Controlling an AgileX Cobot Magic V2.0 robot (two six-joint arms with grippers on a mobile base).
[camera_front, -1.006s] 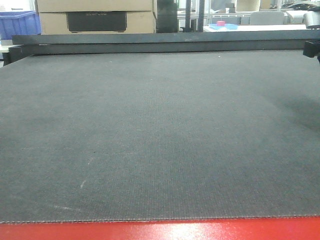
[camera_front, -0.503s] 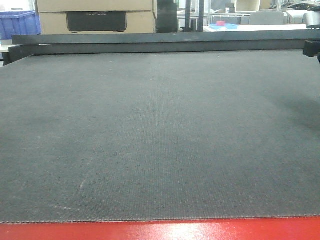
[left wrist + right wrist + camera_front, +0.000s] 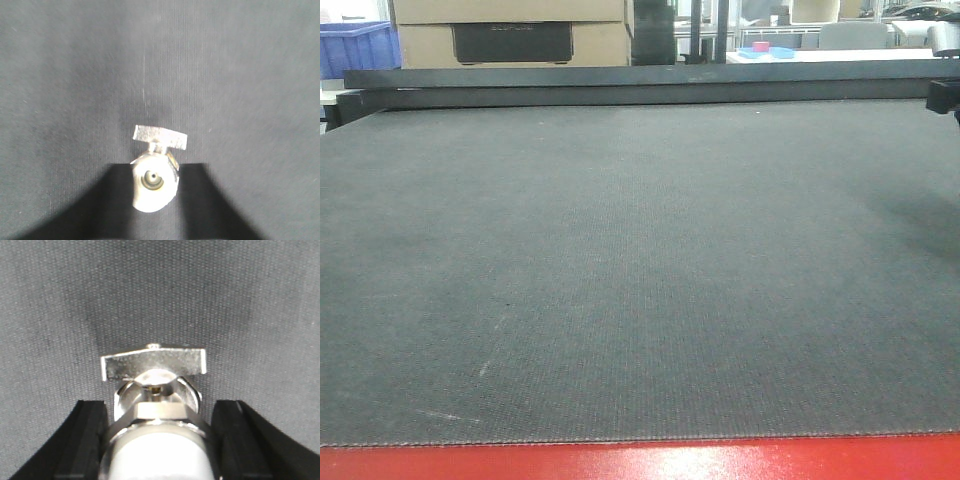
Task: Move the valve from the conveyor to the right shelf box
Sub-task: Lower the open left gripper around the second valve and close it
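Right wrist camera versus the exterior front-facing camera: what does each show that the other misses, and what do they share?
Only the right wrist view shows the shiny silver metal valve with its flat T-handle, sitting between the black fingers of the right gripper; whether they clamp it is unclear. Only the front-facing view shows the glossy red edge nearest the camera, plus the brown cardboard boxes and blue plastic bin beyond the far end. Both show the dark grey woven conveyor belt.
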